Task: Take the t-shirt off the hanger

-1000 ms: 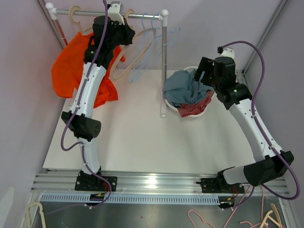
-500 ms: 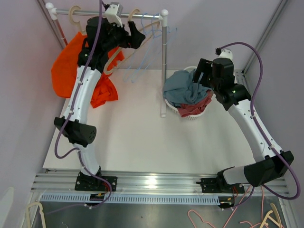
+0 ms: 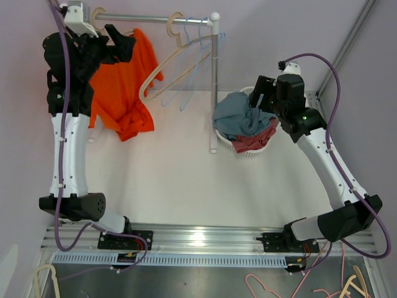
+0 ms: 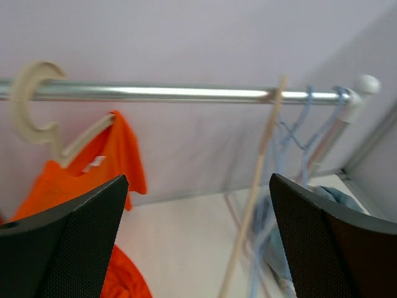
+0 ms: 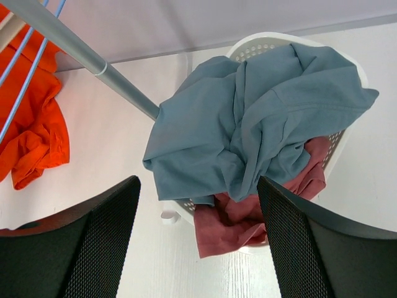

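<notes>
Orange t-shirt (image 3: 121, 87) on hanger (image 4: 37, 118); basket (image 5: 257, 45) of blue cloth (image 5: 260, 118), red cloth (image 5: 229, 230) (left gripper (image 4: 197, 186), right gripper (image 5: 198, 183) spread)

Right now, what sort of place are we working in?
Probably a lab mock-up of a laundry corner: a clothes rail carrying an orange t-shirt on a hanger, a white basket heaped with clothes, all on a white table.

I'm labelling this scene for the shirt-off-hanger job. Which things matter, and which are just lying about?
Job: orange t-shirt, cream hanger carrying it, left gripper.
Lying about: empty beige hanger, blue hangers, laundry basket, grey-blue shirt, red garment.
</notes>
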Controlling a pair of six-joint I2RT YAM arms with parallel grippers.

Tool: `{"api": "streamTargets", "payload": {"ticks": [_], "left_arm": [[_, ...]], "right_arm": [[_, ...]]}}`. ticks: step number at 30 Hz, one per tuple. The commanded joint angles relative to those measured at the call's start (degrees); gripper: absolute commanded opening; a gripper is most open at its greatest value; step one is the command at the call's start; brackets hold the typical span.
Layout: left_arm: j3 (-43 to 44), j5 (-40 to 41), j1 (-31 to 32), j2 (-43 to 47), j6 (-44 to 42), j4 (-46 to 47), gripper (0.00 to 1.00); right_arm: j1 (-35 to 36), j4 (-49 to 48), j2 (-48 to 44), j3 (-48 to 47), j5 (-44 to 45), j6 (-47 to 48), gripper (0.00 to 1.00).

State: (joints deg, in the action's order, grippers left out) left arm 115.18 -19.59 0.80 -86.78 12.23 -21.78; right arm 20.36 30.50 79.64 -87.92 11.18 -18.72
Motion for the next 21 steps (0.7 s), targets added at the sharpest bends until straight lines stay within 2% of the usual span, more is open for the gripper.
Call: {"api": "streamTargets", "payload": {"ticks": [1, 3, 4, 6, 8, 14, 21], "left_arm": [[4.6, 7.5, -4.2, -2.1, -5.5, -0.3, 0.99], [10.0, 9.0, -5.9, -7.8, -5.6, -5.9, 0.99], [15.3, 9.1, -7.0, -9.4, -5.4, -7.2, 0.99], [17.7, 9.5, -7.7, -12.5, -5.3, -8.4, 1.0], [16.8, 11.2, -8.2, -12.9, -5.3, -7.9, 0.93], [10.1, 13.0, -10.6, -11.2, -2.7, -3.4, 0.95], [15.5, 7.7, -14.2, -16.8, 0.9, -4.5, 0.94]], "right_arm": [[-0.8, -2.4, 1.0, -4.3, -1.6, 1.7, 0.81], [-1.3, -2.2, 1.6, -6.1, -2.7, 1.9, 0.81], [-1.5, -1.9, 2.3, -6.7, -3.1, 1.9, 0.81], [-1.7, -1.8, 2.7, -8.7, -3.5, 2.2, 0.81], [-1.9, -1.6, 3.3, -9.6, -3.9, 2.3, 0.81], [-1.9, -2.4, 4.8, -11.5, -4.4, 1.9, 0.81], [-1.6, -1.8, 6.1, -13.4, -5.0, 1.8, 0.81]]}}
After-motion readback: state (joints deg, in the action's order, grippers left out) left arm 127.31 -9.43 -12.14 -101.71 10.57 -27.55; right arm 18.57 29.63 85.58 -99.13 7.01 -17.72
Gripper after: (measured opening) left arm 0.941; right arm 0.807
